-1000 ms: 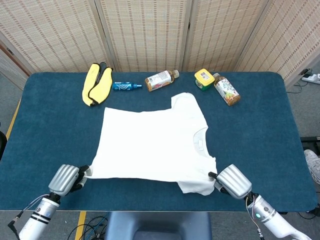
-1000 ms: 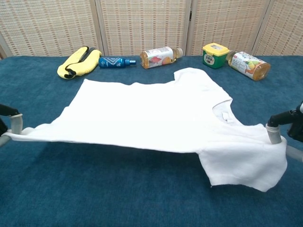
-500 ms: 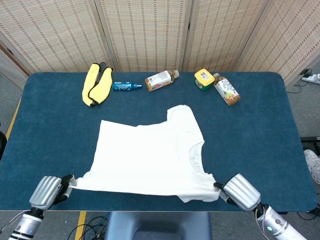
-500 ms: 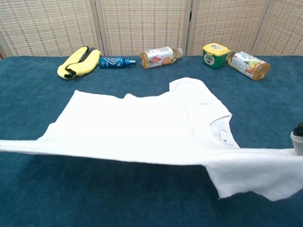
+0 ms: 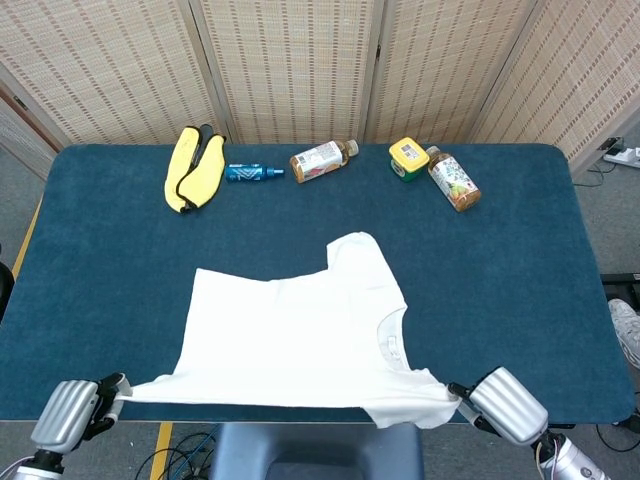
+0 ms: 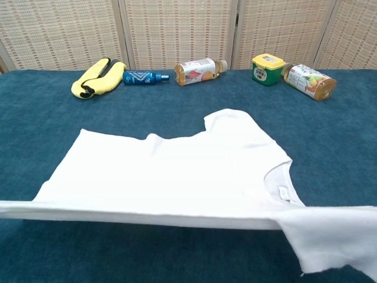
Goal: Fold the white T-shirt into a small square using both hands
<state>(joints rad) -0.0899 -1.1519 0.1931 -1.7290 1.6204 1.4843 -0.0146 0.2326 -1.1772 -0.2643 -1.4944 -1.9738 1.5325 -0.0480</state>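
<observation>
Both arms reach in low from the near edge of the table, set wide apart, and only the head view shows them; the chest view shows neither hand. The left hand (image 5: 68,412) sits at the bottom left corner, its silver back turned up and its fingers curled forward, gripping a corner of the white T-shirt (image 5: 300,335). The right hand (image 5: 505,404) sits at the bottom right, back up too, fingers closed on the shirt's other near corner. The forearms drop out of sight below.
</observation>
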